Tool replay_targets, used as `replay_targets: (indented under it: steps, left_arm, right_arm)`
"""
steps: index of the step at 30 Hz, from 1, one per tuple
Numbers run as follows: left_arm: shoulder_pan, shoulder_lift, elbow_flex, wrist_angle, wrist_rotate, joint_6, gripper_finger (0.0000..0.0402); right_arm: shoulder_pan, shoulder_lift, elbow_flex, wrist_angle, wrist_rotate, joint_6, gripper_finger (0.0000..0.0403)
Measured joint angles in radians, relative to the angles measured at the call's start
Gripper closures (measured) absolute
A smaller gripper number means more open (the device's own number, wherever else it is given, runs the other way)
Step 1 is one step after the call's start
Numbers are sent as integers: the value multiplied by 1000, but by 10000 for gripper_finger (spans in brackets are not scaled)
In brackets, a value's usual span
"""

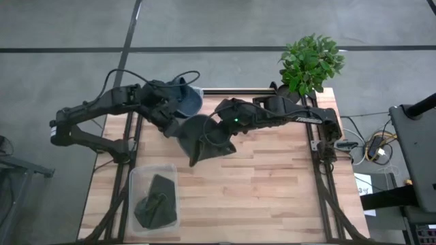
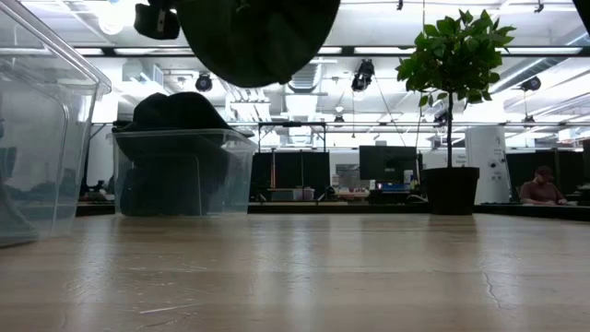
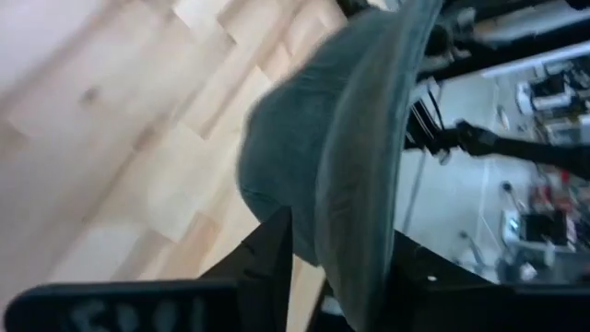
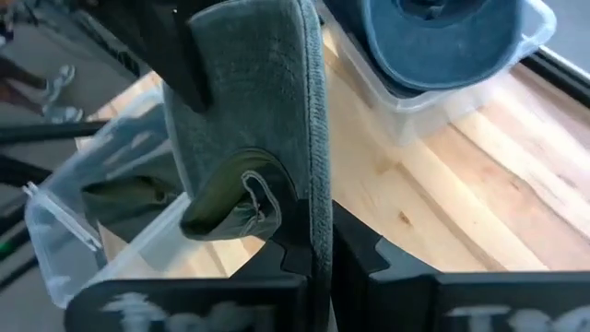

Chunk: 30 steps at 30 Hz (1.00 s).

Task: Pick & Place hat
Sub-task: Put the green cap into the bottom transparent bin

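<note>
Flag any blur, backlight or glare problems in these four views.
Left wrist view: the hat is smeared with blur, the table soft. Low view: the hat hangs as a backlit silhouette against ceiling lights; the clear bin catches glare. Right wrist view: sharp hat brim, right tool shut on it. High view: even light.

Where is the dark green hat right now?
In the high view the dark green hat hangs above the table's left-middle, held between the left gripper and right gripper, beyond the clear bin at the near-left edge.
</note>
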Motion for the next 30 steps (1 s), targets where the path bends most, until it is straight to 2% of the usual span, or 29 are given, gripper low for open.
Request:
replay_targets:
  steps: [5,12,16,19,30]
  left_arm:
    - [18,-55,0,20,-98,-10,285]
    - [28,-181,0,127,-363,-31,282]
    - [29,-248,0,166,-508,-51,282]
    - [29,-281,0,174,-549,-51,282]
    - [28,-324,-5,276,-543,18,282]
  right_arm:
    - [0,-28,0,-8,74,70,394]
    - [-4,-58,0,8,189,99,394]
    - [-2,-67,0,54,218,93,394]
    - [-14,-68,0,125,224,91,394]
    - [-94,-68,0,239,221,87,394]
